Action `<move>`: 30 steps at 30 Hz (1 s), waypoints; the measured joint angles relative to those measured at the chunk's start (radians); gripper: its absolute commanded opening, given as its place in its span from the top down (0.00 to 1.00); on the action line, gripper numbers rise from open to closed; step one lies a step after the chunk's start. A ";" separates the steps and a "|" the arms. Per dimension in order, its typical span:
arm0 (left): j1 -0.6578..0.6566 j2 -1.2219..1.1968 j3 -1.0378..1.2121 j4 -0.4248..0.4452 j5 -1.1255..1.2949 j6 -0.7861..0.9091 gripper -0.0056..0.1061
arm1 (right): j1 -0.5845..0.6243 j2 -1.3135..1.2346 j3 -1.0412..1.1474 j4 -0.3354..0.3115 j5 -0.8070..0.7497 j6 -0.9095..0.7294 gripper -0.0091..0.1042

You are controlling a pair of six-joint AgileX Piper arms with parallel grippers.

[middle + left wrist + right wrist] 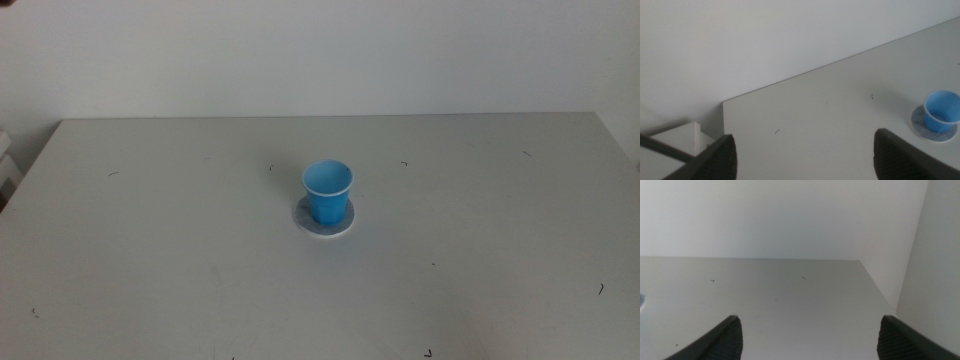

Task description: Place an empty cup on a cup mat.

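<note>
The blue cup [328, 191] stands upright and empty on the round grey cup mat [325, 222] near the middle of the table. The left wrist view also shows the cup [941, 112] on the mat [921, 123], well off to one side of the jaws. My left gripper [805, 152] is open and empty, back over the table's left part, far from the cup. My right gripper [810, 332] is open and empty over the table's right part. Neither arm shows in the middle view.
The white table [150, 250] carries only small dark marks. A white wall runs behind its far edge. A white shelf-like object [675, 142] stands beyond the table's left edge. A wall stands close past the right edge [875, 287].
</note>
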 measured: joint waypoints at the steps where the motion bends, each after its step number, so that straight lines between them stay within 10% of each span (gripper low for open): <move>1: 0.024 -0.041 0.065 -0.010 -0.037 0.000 0.01 | 0.000 0.000 0.000 0.000 0.000 0.000 0.09; 17: 0.238 -0.639 1.135 -0.128 -0.737 0.011 0.01 | 0.000 0.000 0.000 0.000 0.000 0.000 0.09; 30: 0.238 -1.107 1.552 -0.145 -0.839 0.018 0.01 | 0.000 0.000 0.000 0.000 0.000 0.000 0.09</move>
